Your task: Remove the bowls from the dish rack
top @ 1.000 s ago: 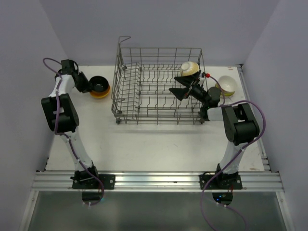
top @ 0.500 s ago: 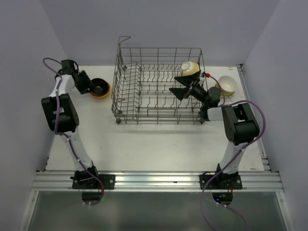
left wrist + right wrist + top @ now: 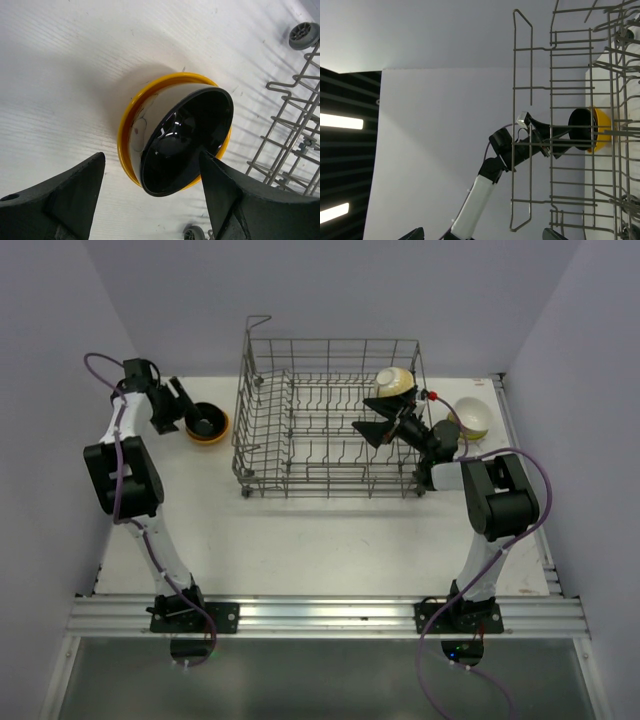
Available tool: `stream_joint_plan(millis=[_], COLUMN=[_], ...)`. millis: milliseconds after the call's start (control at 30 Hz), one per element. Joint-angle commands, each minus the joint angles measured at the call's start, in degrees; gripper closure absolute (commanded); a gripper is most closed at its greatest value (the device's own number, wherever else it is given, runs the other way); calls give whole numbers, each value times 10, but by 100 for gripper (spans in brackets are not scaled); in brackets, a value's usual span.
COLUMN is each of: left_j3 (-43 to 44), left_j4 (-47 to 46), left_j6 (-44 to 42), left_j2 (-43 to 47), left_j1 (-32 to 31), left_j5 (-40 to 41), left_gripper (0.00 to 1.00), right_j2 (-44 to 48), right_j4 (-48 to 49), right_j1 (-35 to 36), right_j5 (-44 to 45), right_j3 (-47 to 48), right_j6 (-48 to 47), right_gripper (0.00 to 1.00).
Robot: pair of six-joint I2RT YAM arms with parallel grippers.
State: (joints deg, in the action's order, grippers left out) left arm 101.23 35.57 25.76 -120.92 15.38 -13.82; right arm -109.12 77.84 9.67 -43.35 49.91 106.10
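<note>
A: Status? Big stuff first.

B: White counter [image 3: 300,530]. The dish rack [image 3: 320,480] sits upright on it, at the back, about centre.

A: Arms?

B: The left arm [image 3: 125,475] reaches to the far left of the counter, outside the rack's left wall. The right arm [image 3: 500,500] leans in over the rack's right wall, wrist inside the basket.

A: Hands?

B: The left hand [image 3: 151,156] has its fingers spread, with a bowl showing between them in the wrist view. One finger is clear of the bowl. The other overlaps its rim in that view, so I can't tell if it touches. The right hand [image 3: 368,422] is spread wide inside the rack, gripping nothing.

A: Bowls?

B: The cream bowl [image 3: 394,382] is in the rack's back right corner, just behind the right hand. The black bowl [image 3: 185,140] is tilted inside the yellow bowl [image 3: 150,87], on the counter just left of the rack. The white bowl [image 3: 470,418] is on the counter just right of the rack.

A: Smaller?

B: A grey wheel [image 3: 304,34] under the rack's corner.
</note>
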Motion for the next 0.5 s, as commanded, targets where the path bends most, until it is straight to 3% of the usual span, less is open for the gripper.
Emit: stream_joint_plan(millis=[0,67,300,467], left_j3=[35,33,-21,-36], left_j4=[1,0,-49,-60], left_j6=[-22,-25,-19,-18], left_j2=[48,45,45,33], left_j1=[6,10,19,19], left_j5=[41,49,28,17], left_gripper=[20,20,37,40], right_j2=[-53,-54,-65,-70], right_j4=[125,126,125,125], right_j1=[-26,-26,-26,-27], right_j5=[-15,-16,-22,-23], right_j3=[-23,-22,-16,-12], right_j6=[2,2,1,0], right_gripper=[1,1,1,1])
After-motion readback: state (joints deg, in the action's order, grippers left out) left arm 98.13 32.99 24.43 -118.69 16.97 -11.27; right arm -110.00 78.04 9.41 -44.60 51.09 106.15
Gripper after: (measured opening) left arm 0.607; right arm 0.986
